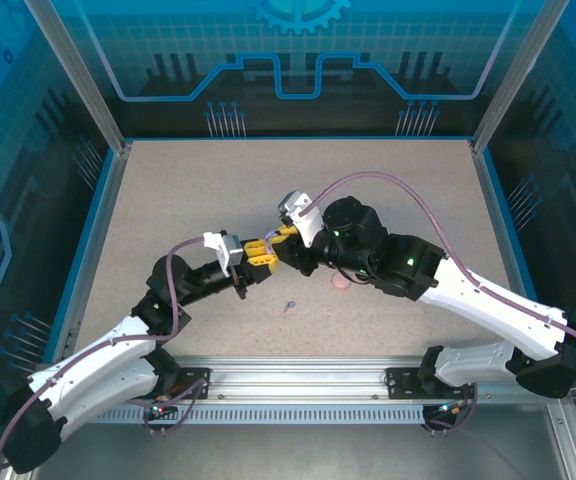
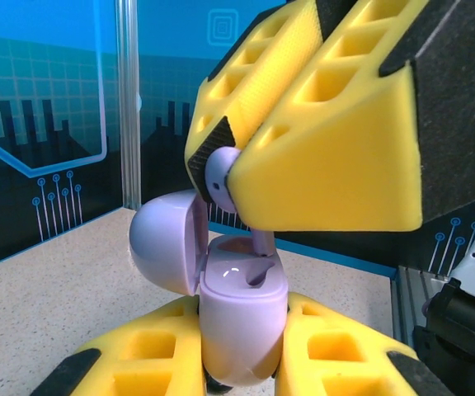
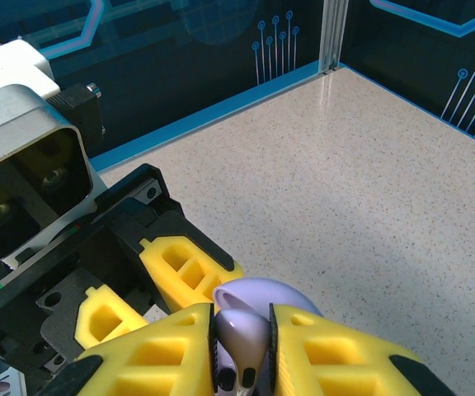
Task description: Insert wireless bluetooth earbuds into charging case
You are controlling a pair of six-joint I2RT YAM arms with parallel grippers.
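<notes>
My left gripper is shut on a lavender charging case, held upright with its round lid swung open to the left. From above, my right gripper is shut on a lavender earbud. In the left wrist view the earbud's head sits between the right fingers and its stem reaches down into a slot of the case. In the top view the two grippers, left and right, meet above mid-table. A second lavender earbud lies loose on the table.
A small pink round case lies on the table under the right arm. The speckled table is ringed by a blue rim and patterned dark blue walls. The arm bases stand on the metal rail at the near edge.
</notes>
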